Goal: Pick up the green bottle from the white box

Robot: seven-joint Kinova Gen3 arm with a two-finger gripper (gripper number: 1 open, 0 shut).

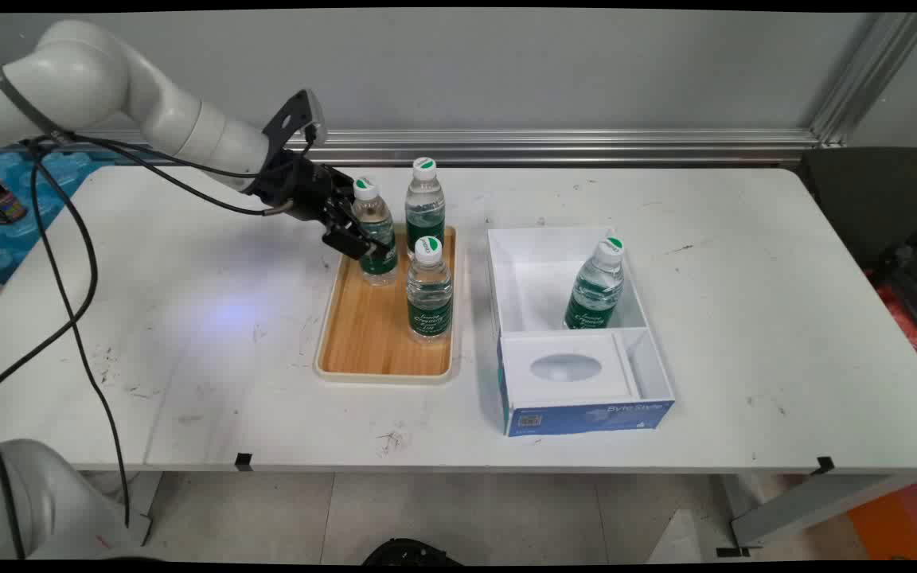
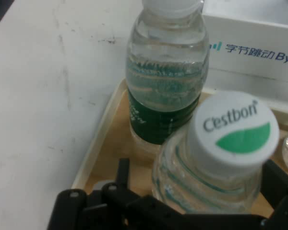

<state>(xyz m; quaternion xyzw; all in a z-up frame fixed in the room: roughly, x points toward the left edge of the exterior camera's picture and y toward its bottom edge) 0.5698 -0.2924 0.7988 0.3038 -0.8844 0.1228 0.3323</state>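
Bottle at the hand: small clear water bottle (image 1: 376, 235) with white cap and green label, standing upright on the wooden tray, sitting right between the hand's two fingers; long axis vertical, running across the fingers' line of reach.
Hand: black two-finger hand (image 1: 364, 241) reaches in from the left, pointing steeply downward, fingers (image 1: 351, 239) flanking the bottle's body around the label. Hand view shows the same bottle (image 2: 216, 167) close in, cap uppermost, black linkage either side of it. The hand appears open around this bottle; actual pad contact is partly hidden, so this is a judgement.
Bottle beyond the hand: a second bottle (image 1: 424, 199) stands upright just past the one between the fingers, on the side away from the arm, near but apart.
Bottle beside the hand: a third bottle (image 1: 429, 290) stands upright further along the tray towards the camera's side, apart from the one between the fingers; likely the bottle (image 2: 165, 76) at the right edge of the hand view.
Tray: wooden tray (image 1: 371, 350) with pale rim, lying directly under the hand's fingertips; its near half is bare wood.
Box: white box (image 1: 586, 398) with blue front, well beyond the tray from the hand; a fourth bottle (image 1: 595, 286) leans tilted in its rear compartment.
Desk: white desk (image 1: 188, 318), scuffed, carries tray and box.
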